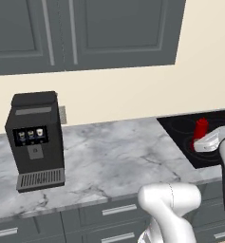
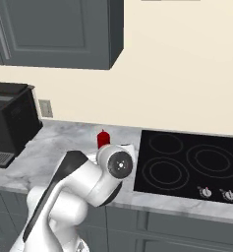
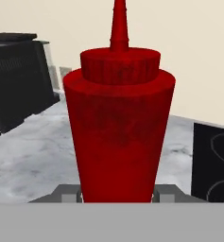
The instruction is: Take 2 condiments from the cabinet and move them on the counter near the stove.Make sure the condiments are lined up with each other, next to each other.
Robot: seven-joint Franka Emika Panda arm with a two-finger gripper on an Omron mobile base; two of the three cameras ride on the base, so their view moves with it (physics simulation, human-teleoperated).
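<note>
The gripper (image 3: 117, 194) is closed around one red squeeze bottle (image 3: 119, 137), holding it upright well above the marble counter (image 1: 109, 161), close to the left edge of the black stove (image 2: 187, 167). The bottle still has to be set down. The wall cabinet (image 1: 85, 33) above has its doors shut. By my reckoning, a second bottle is left to fetch and line up beside this one.
</note>
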